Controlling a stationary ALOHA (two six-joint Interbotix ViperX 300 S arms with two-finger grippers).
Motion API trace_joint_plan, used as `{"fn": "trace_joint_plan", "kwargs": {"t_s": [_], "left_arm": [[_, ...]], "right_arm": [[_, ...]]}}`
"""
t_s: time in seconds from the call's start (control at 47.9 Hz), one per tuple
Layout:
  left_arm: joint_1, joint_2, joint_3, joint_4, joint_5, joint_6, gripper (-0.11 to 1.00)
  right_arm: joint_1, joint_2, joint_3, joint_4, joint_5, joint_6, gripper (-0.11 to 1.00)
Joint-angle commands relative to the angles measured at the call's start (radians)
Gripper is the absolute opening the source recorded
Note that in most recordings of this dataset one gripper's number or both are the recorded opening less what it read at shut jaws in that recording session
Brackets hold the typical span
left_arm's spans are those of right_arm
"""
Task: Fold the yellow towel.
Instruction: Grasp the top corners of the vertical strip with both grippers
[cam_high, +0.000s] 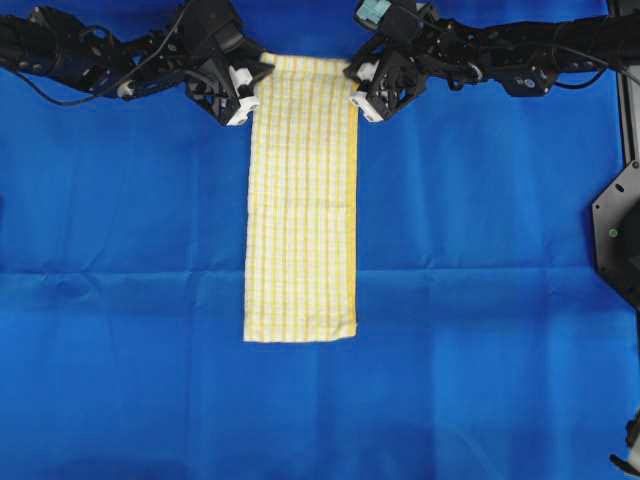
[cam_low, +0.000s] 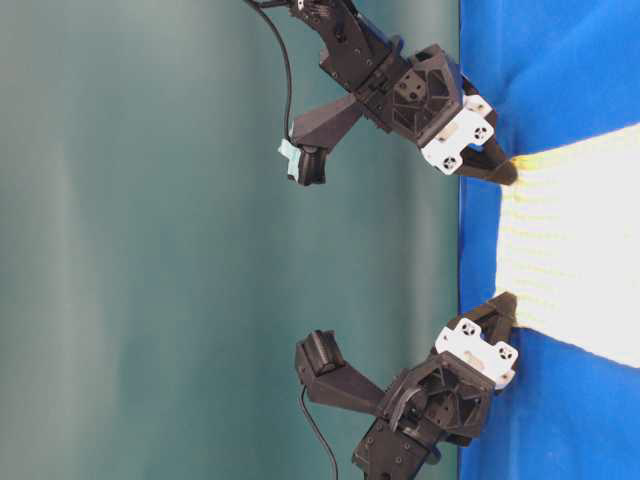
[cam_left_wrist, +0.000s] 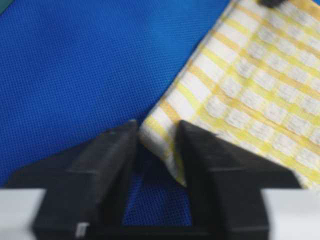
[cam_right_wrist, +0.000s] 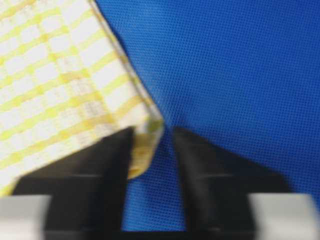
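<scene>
The yellow towel (cam_high: 300, 200) lies flat as a long strip on the blue cloth, its far short edge between my two grippers. My left gripper (cam_high: 258, 78) is at the far left corner. In the left wrist view that corner (cam_left_wrist: 160, 135) curls up between the two black fingers (cam_left_wrist: 100, 165), which stand a narrow gap apart. My right gripper (cam_high: 352, 80) is at the far right corner. There the corner (cam_right_wrist: 145, 145) rests against one finger, with blue cloth showing between it and the other finger (cam_right_wrist: 210, 165). The table-level view shows the right gripper (cam_low: 508, 172) and the left gripper (cam_low: 505, 305) at the towel's edge (cam_low: 520, 240).
A large blue cloth (cam_high: 120, 250) covers the table, with a crease across its middle. Black hardware (cam_high: 615, 230) stands at the right edge. Both arms reach in from the left and right, along the far end.
</scene>
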Motion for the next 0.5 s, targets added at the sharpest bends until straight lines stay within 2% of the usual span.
{"fn": "trace_joint_plan", "kwargs": {"t_s": [0.0,0.042,0.104,0.48], "left_arm": [[0.005,-0.009,-0.006,-0.003,-0.002,0.003,0.20],[0.005,-0.009,-0.006,-0.003,-0.002,0.003,0.12],[0.003,-0.009,-0.006,-0.003,-0.002,0.003,0.06],[-0.002,-0.043,-0.005,-0.003,0.011,0.006,0.06]], "right_arm": [[-0.005,-0.009,-0.014,0.003,0.005,-0.002,0.14],[-0.003,-0.009,-0.014,0.003,0.008,-0.002,0.06],[-0.003,-0.009,-0.014,0.002,0.009,-0.002,0.05],[-0.005,-0.043,-0.017,0.003,0.009,-0.002,0.05]]}}
